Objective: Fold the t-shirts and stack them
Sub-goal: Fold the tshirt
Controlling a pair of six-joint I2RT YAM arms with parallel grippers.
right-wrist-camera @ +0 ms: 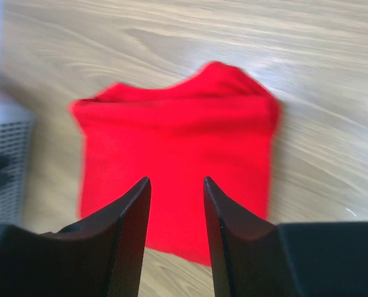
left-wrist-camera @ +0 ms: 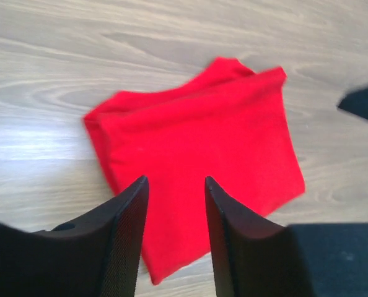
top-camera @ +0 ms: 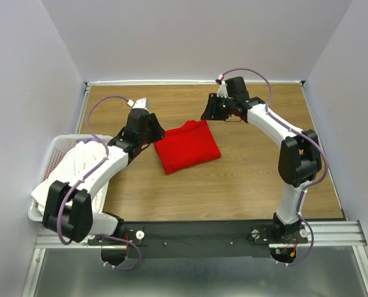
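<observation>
At my remote controls: the red t-shirt (top-camera: 187, 146) lies folded into a rough, creased square in the middle of the wooden table (top-camera: 246, 185), its far edge bunched. The left gripper (left-wrist-camera: 175, 185) and right gripper (right-wrist-camera: 176, 185) flank it, jaws parted and empty. White t-shirts (top-camera: 85, 158) fill the basket (top-camera: 48, 162) at the table's left edge.

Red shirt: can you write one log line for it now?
red t-shirt: folded, on table | left gripper: open, empty | right gripper: open, empty | white cloth: in basket
</observation>
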